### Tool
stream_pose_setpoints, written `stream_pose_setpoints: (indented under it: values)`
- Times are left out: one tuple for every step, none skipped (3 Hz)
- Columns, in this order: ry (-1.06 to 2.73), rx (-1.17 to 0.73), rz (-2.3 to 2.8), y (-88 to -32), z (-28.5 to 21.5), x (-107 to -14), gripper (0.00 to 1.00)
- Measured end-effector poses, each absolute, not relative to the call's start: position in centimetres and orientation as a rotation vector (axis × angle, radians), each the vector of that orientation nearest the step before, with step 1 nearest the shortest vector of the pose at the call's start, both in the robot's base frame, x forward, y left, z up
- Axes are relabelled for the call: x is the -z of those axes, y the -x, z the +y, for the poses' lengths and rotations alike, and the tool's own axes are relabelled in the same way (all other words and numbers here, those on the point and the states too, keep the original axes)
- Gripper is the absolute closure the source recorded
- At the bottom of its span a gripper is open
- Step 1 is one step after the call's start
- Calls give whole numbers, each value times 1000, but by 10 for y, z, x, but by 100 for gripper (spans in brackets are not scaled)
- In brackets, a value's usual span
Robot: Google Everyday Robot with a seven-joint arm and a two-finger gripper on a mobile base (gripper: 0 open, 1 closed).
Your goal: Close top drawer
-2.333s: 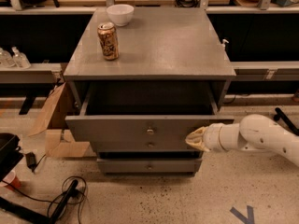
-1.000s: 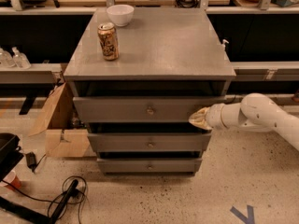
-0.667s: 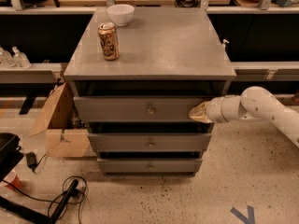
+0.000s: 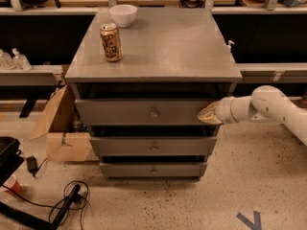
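Far left, on the floor: open cardboard box (image 4: 57, 123) just beside the cabinet's left side; black cables (image 4: 67, 205) nearer the camera; both well apart from the work.

On the grey counter (image 4: 168, 47), towards its far left: a drinks can (image 4: 111, 42) upright, a white bowl (image 4: 123, 14) beyond it; neither near the front edge.

Top drawer (image 4: 124, 112): uppermost of three grey fronts, directly under the counter, small metal knob (image 4: 154, 112) at centre; a dark band shows above the front, so it looks nearly home, though whether fully seated I cannot tell.

Handling, as a judgement: painted wood, stiff, fairly heavy for its width, likely to slide on runners with some drag; not fragile; the flat front takes a plain push, no grasp needed. A push near the knob should run it straight; pressure at one end may rack a wide drawer and make it bind.

Right: gripper (image 4: 209, 114), tan-tipped, at the drawer front's right end, touching or just shy of it; jaws together; white arm (image 4: 268, 104) reaching in from the right.
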State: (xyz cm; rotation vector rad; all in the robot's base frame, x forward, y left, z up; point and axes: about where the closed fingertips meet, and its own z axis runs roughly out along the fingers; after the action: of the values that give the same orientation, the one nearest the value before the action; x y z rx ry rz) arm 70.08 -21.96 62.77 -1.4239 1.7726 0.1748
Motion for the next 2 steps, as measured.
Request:
stream_pose_setpoints:
  values:
    - [1424,-175,1773,-700,-220,-628,100]
    - [1535,-107,1804,-683,-227,-658,100]
